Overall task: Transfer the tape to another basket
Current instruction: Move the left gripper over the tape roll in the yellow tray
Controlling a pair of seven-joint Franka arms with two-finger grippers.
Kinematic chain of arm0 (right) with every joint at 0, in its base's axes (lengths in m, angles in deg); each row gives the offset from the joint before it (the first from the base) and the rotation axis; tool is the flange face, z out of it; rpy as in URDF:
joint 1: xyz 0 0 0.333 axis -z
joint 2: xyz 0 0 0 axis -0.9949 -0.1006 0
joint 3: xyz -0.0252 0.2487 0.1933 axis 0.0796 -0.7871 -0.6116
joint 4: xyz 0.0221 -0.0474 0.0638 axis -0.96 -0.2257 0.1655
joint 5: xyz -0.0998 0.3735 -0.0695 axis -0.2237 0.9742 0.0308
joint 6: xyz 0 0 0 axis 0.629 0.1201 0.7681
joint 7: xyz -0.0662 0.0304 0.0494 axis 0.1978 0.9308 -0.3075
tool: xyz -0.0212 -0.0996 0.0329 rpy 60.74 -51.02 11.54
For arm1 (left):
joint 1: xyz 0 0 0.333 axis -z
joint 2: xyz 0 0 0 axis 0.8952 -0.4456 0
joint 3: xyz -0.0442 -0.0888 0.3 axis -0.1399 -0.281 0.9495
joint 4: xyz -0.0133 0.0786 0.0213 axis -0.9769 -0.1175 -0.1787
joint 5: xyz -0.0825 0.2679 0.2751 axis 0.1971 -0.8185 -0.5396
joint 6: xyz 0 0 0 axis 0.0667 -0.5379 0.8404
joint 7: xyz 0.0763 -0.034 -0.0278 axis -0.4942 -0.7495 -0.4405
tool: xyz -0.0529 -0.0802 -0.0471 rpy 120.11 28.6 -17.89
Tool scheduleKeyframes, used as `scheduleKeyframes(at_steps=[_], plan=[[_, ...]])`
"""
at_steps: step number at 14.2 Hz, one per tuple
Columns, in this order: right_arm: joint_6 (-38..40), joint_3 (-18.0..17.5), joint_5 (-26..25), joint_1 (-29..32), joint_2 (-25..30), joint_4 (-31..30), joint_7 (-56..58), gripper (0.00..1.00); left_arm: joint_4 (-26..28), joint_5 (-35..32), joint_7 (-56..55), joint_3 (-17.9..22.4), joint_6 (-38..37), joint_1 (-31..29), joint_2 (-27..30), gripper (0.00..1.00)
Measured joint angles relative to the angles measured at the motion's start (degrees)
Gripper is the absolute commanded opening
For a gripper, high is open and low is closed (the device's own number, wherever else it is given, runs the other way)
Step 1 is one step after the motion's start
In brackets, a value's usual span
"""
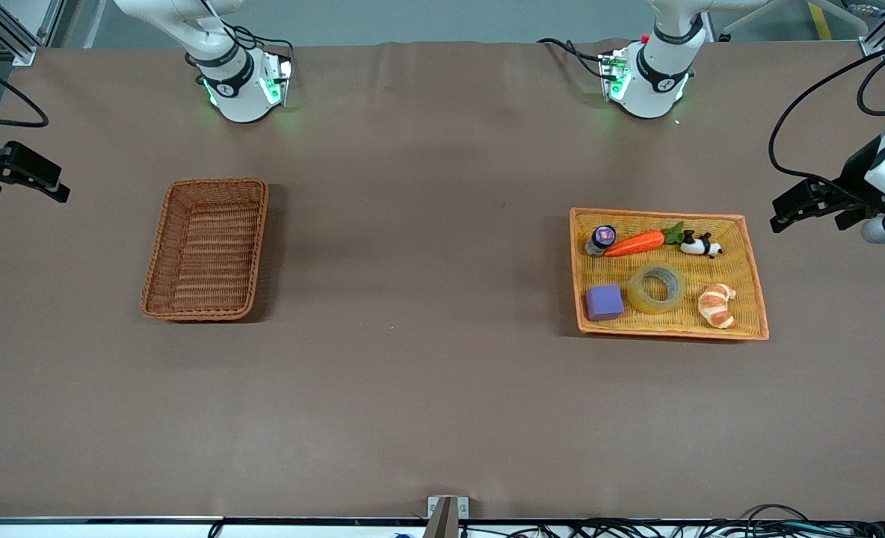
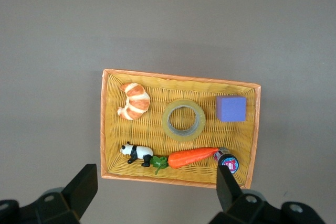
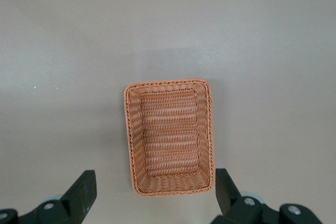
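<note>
While both arms wait high above the table (image 1: 427,388), the basket (image 1: 206,249) lies toward the right arm's end, nothing in it. The right gripper (image 3: 156,195) hangs over it, its fingers (image 3: 84,192) spread wide and pinching nothing.

Toward the left arm's end lies the tray (image 1: 755,299), yellow with an orange rim, well apart from the basket. The tape (image 1: 656,287) lies flat in the tray, hole upward, in the row nearer the front camera. A purple cube (image 1: 604,302) sits beside it toward the basket, and a croissant (image 1: 716,305) sits beside it toward the tray's outer end; the tape touches neither. In the row farther from the camera lie a small round jar (image 1: 602,238), a carrot (image 1: 635,243) with its green top pointing away from the jar, and a panda figure (image 1: 701,245) just beside that top. The jar touches the carrot's tip.

The left gripper (image 2: 157,195) hangs over the tray, above its edge by the jar and panda, its fingers (image 2: 228,184) spread wide and pinching nothing.
</note>
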Motion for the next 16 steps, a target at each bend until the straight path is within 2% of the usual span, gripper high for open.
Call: scheduleKeyframes(at_steps=[6, 12, 14, 16], plan=[[0.09, 0.0, 0.0, 0.0, 0.0, 0.0, 0.0, 1.0, 0.13, 0.0, -0.01, 0.03, -0.01, 0.07, -0.19, 1.0], [0.17, 0.01, 0.0, 0.0, 0.0, -0.02, 0.01, 1.0, 0.71, 0.0, 0.06, 0.12, 0.77, 0.07, -3.03, 1.0], [0.13, 0.0, 0.0, 0.0, 0.0, -0.03, 0.01, 1.0, 3.01, 0.0, 0.06, 0.2, 5.2, 0.07, -4.95, 1.0], [0.09, -0.08, 0.0, -0.06, 0.0, -0.05, 0.01, 1.0, 8.05, 0.0, 0.07, 0.4, 11.98, 0.04, -6.26, 1.0]])
